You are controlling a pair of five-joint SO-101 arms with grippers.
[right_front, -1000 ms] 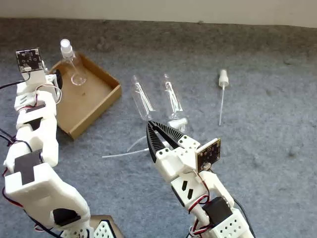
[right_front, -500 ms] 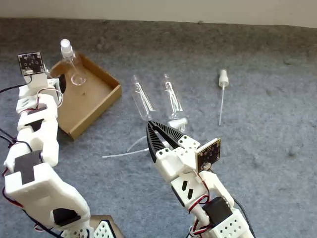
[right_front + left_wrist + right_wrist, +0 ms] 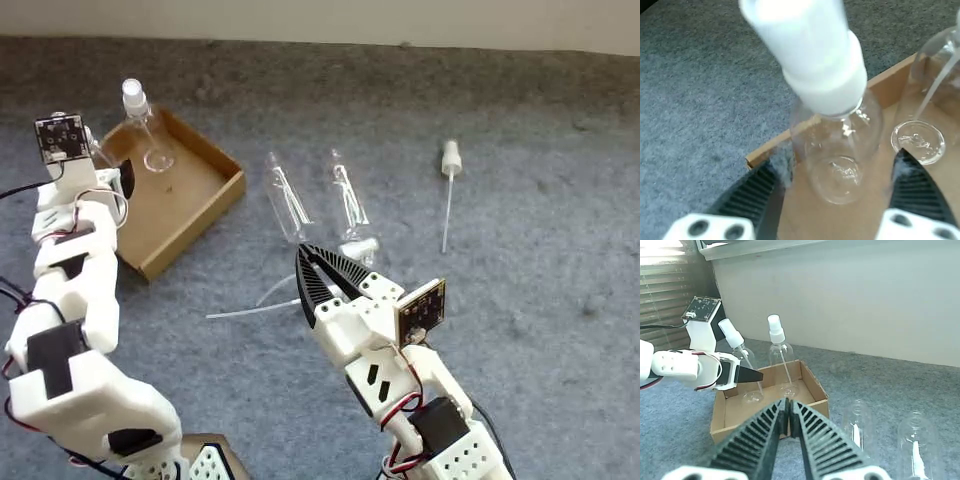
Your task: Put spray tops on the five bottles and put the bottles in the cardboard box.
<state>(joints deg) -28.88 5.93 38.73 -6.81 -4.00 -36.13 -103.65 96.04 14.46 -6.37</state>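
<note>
The cardboard box [image 3: 205, 215] sits at the left of the grey carpet. One clear bottle with a white spray top [image 3: 142, 125] stands in its far corner. A second capped bottle [image 3: 832, 125] stands on the box floor between the jaws of my open left gripper [image 3: 835, 162], with a gap on each side. From the right wrist view this bottle [image 3: 742, 365] leans a little beside the other [image 3: 780, 357]. Two uncapped bottles [image 3: 288, 200] [image 3: 348, 195] lie mid-table. My right gripper [image 3: 303, 255] is shut and empty just in front of them.
A loose spray top [image 3: 451, 158] with its long tube lies at the right. Another white spray top [image 3: 358, 246] lies by the right gripper's tip, with a thin tube [image 3: 250, 306] on the carpet nearby. A pale wall [image 3: 850, 295] backs the table.
My left wrist has drawn back a little toward the front of the table, away from the bottle in the box. The right arm has stayed still.
</note>
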